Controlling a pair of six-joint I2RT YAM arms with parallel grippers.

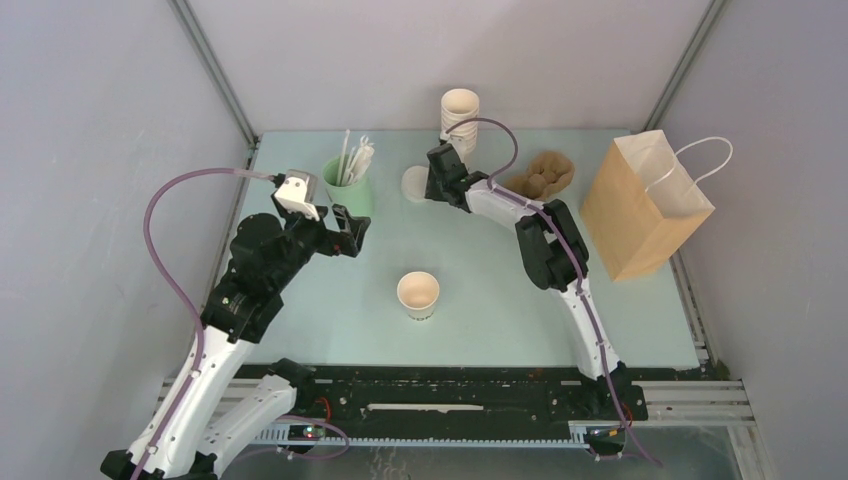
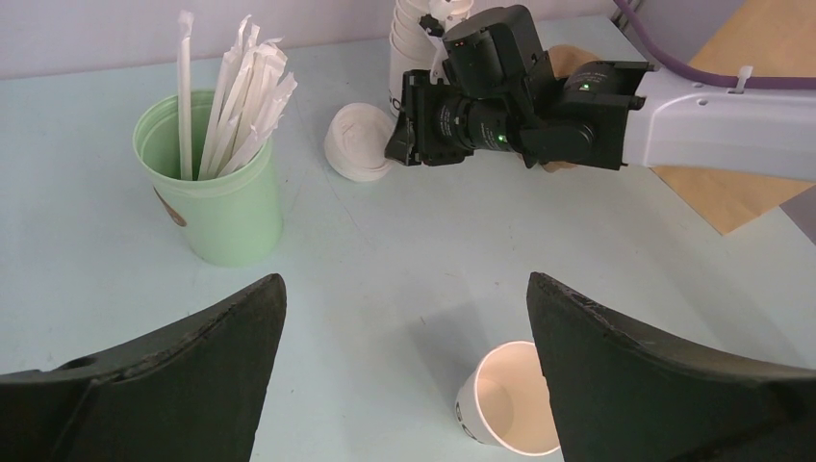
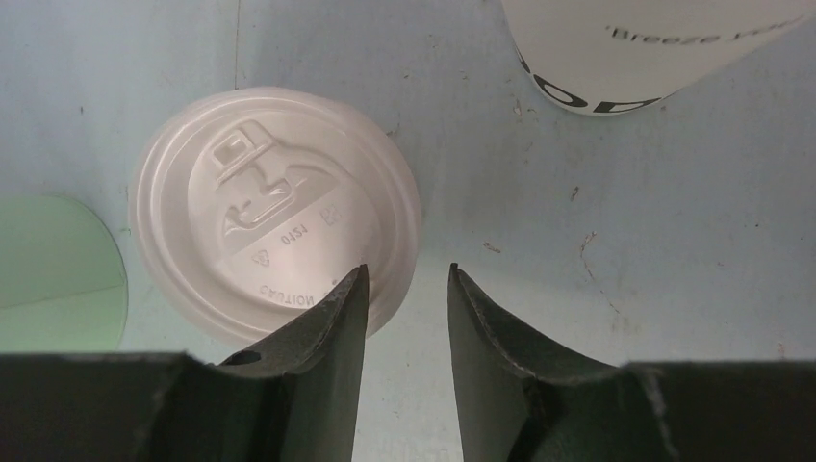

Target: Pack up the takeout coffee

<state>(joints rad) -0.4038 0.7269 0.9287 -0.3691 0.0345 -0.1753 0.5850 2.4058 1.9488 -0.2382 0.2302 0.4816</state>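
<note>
Table (image 1: 500, 300): pale blue-green, matte; fine scuffs and specks show in the right wrist view

Cup (image 1: 418, 295): small, white paper, tapered, with a rolled rim and dark lettering on its side. It stands upright near the middle of the table, mouth open, nothing on top. Inside it looks cream and bare

Lid (image 3: 269, 212): round, thin white plastic, slightly glossy, with a raised rim, a moulded sip tab and embossed lettering. It lies flat on the table at the far side, well apart from the cup, between the green cup (image 2: 216, 183) and the stack of cups (image 1: 459, 112)

Right hand (image 3: 406, 274): the dark, wedge-shaped fingers are parted by a narrow gap, poised over the lid's near edge. One fingertip overlaps the rim and bare table shows in the gap. Nothing is gripped

Left hand (image 2: 404, 289): fingers spread fully wide and empty, above the table with the cup below its right finger

Green cup: mint, smooth plastic, holding paper-wrapped straws (image 2: 236, 96) that lean and fan out

Stack of cups: white, ribbed by nested rims, lettered at the base

Paper bag (image 1: 640, 205): brown kraft, upright, with white cord handles, at the right. Beside it sits a brown lumpy piece (image 1: 545, 173), and I cannot tell what it is
</note>
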